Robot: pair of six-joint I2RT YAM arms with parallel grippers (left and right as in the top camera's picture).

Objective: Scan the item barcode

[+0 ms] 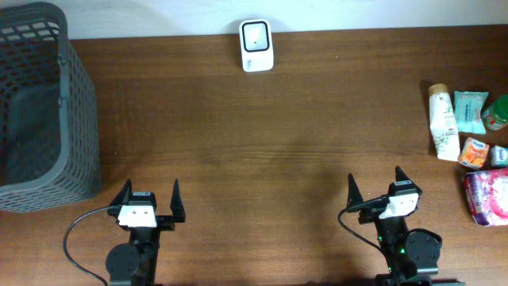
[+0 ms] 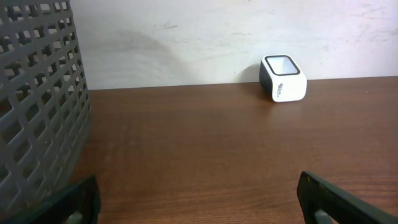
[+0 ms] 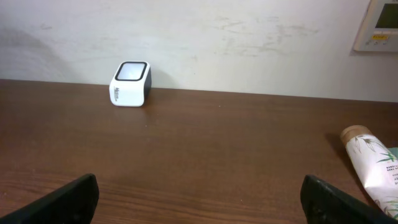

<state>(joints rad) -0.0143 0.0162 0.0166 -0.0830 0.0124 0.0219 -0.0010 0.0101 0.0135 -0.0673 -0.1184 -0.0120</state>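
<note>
A white barcode scanner (image 1: 256, 45) with a dark window stands at the table's far edge; it also shows in the left wrist view as the scanner (image 2: 283, 78) and in the right wrist view as the scanner (image 3: 130, 83). Several items lie at the right edge: a cream tube (image 1: 443, 122), a teal packet (image 1: 470, 111), a small orange box (image 1: 475, 152) and a pink pack (image 1: 490, 196). My left gripper (image 1: 148, 195) is open near the front left, nothing between its fingers. My right gripper (image 1: 376, 186) is open near the front right, empty, well left of the items.
A grey mesh basket (image 1: 44, 111) fills the left side, close to my left gripper. A green item (image 1: 497, 111) lies at the far right edge. The cream tube (image 3: 373, 163) shows at the right of the right wrist view.
</note>
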